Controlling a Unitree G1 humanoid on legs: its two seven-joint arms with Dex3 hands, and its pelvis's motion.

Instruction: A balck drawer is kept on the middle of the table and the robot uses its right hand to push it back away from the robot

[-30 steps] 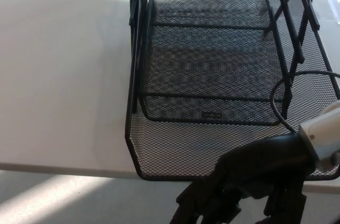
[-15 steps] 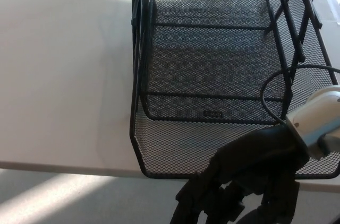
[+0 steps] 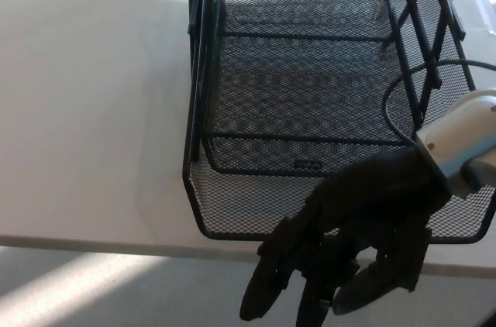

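A black wire-mesh drawer unit (image 3: 310, 110) stands on the white table (image 3: 85, 110), with its pulled-out lower tray (image 3: 232, 215) reaching almost to the table's front edge. My right hand (image 3: 349, 242) comes in from the lower right and hangs over the tray's front rim. Its black fingers (image 3: 267, 284) are spread apart and point down past the table edge, holding nothing. A black cable (image 3: 395, 110) loops up from the white wrist (image 3: 465, 145) over the mesh. The left hand does not show.
The table's front edge (image 3: 93, 246) runs across the bottom, with grey floor (image 3: 101, 288) below it. Sunlit patches lie on the table at the top left. The mesh frame's upright bars (image 3: 434, 25) rise at the right.
My right hand has moved forward onto the tray's front rim, and its fingers have spread. The lower tray has shifted slightly away, its far rim now cut by the top edge.
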